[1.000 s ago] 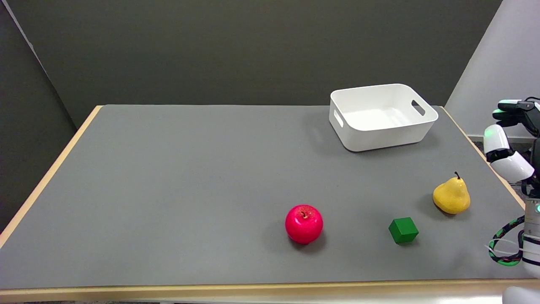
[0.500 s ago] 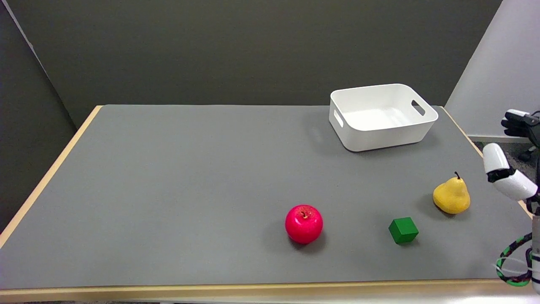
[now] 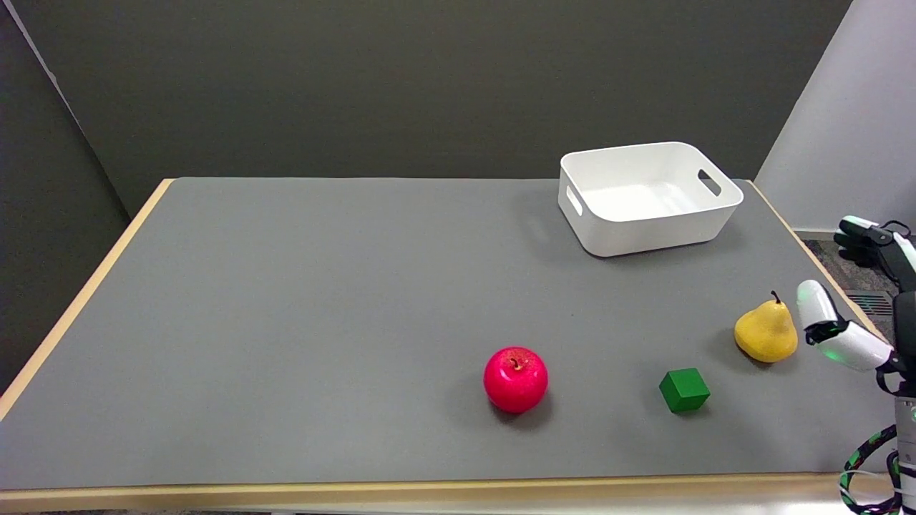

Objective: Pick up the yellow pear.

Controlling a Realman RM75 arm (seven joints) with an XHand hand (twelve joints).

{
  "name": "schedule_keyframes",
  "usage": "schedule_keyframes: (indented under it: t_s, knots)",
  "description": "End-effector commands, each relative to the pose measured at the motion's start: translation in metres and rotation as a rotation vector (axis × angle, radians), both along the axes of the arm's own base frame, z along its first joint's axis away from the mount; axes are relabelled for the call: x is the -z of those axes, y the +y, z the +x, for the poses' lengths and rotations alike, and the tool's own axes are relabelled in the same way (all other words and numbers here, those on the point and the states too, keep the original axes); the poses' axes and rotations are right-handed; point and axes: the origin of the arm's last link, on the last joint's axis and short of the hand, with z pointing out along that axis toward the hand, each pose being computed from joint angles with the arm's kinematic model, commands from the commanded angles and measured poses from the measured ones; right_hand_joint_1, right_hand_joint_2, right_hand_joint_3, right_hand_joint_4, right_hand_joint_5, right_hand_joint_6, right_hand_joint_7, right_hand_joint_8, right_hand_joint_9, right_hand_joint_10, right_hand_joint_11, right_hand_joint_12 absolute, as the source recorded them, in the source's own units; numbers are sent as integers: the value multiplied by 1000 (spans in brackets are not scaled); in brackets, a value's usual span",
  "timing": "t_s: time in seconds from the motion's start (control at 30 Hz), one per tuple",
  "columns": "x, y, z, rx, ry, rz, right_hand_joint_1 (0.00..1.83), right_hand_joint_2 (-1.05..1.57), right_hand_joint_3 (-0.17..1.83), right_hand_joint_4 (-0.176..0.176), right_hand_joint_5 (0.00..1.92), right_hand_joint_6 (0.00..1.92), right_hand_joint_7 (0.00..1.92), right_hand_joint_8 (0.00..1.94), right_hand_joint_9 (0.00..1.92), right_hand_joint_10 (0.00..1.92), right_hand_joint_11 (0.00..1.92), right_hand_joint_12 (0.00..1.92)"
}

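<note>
The yellow pear (image 3: pixel 766 332) stands upright on the grey table, near its right edge, with its dark stem pointing up. My right hand (image 3: pixel 862 300) hovers just to the right of it, over the table's edge, partly cut off by the picture's right side. Its fingers are spread apart and hold nothing. One white finger (image 3: pixel 834 334) reaches toward the pear, a small gap short of it. The darker fingertips (image 3: pixel 862 232) sit higher and farther back.
A green cube (image 3: pixel 684 390) lies left of and nearer than the pear. A red apple (image 3: pixel 515 379) sits farther left. A white bin (image 3: pixel 647 197) with handle cutouts stands at the back right. The table's right edge (image 3: pixel 809 250) runs beside the hand.
My right hand has come down and a little to the left, ending closer to the pear. The pear, cube, apple and bin have stayed where they were.
</note>
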Motion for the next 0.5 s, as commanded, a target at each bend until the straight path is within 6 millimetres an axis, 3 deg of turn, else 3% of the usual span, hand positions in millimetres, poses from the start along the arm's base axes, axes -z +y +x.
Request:
schedule_keyframes:
  t_s: [0.03, 0.27, 0.5]
  knots:
    - [-35, 0, 24, 90, 210, -216, 662, 632, 875, -19, 349, 632, 509, 657, 423, 1134, 252, 1492]
    - [-79, -17, 39, 215, 197, -282, 681, 621, 892, -11, 366, 671, 533, 689, 460, 1150, 282, 1538]
    - [-113, -42, 68, 314, 236, -287, 661, 619, 878, -10, 371, 680, 542, 703, 473, 1180, 319, 1581]
